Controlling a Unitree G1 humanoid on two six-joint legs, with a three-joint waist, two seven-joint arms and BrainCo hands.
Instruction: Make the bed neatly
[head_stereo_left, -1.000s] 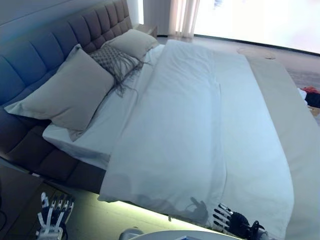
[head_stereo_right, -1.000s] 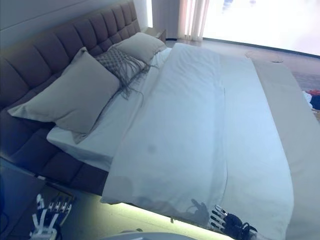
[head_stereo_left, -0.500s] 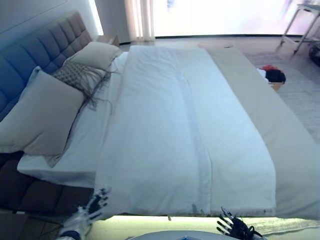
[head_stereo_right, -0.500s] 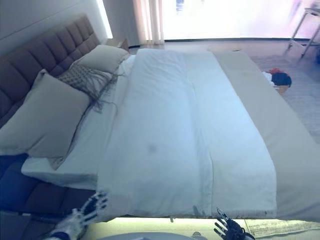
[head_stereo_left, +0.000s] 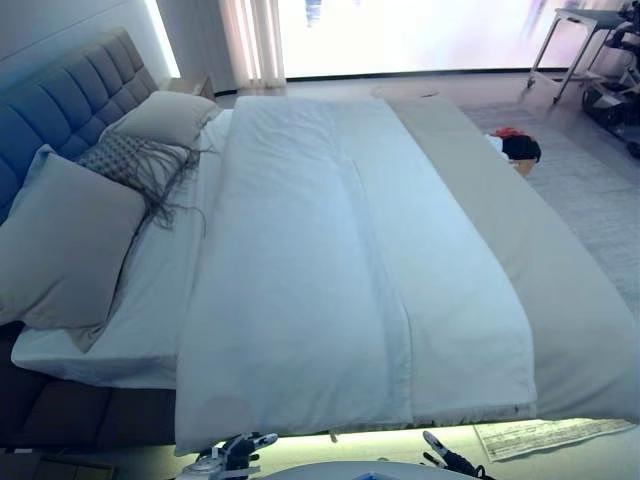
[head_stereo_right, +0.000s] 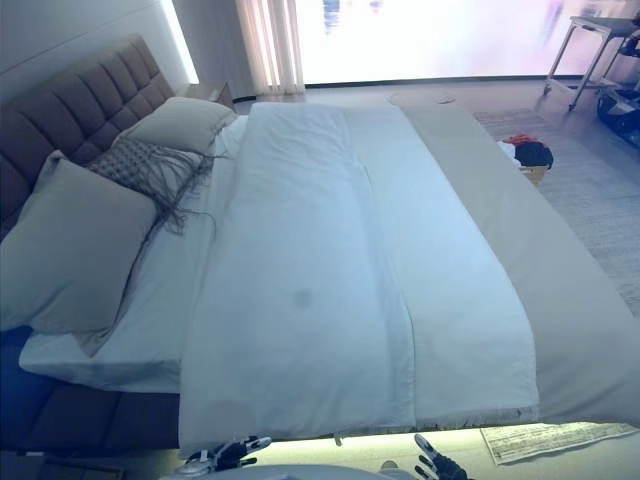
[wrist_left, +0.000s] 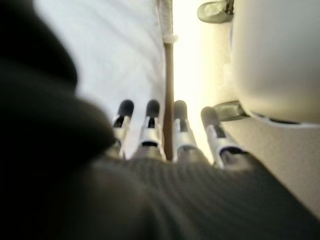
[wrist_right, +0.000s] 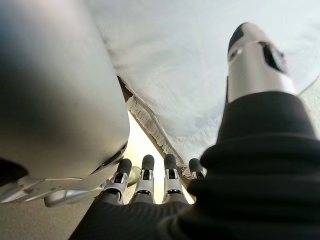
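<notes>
A white duvet (head_stereo_left: 300, 280) lies along the middle of the bed, its near edge hanging over the side. A beige cover (head_stereo_left: 545, 280) shows to its right. A large grey pillow (head_stereo_left: 60, 240), a fringed patterned cushion (head_stereo_left: 125, 160) and a second pillow (head_stereo_left: 165, 115) lean at the tufted headboard (head_stereo_left: 55, 100). My left hand (head_stereo_left: 232, 453) is low below the duvet's near left corner, fingers (wrist_left: 150, 130) straight and holding nothing. My right hand (head_stereo_left: 447, 461) is low under the duvet's near right part, fingers (wrist_right: 145, 175) straight beside its fringed edge (wrist_right: 150, 125), also holding nothing.
A lit strip glows under the bed's near side. A patterned rug lies on the floor at the near right. Red and dark clothes (head_stereo_left: 515, 146) lie beyond the bed, near a metal stand (head_stereo_left: 570, 40). A nightstand (head_stereo_left: 190, 86) and curtains (head_stereo_left: 250, 40) are at the far end.
The camera has swung right, so the whole bed has shifted left. My left hand has come from beside the headboard end to under the duvet's near edge. Both hands sit lower.
</notes>
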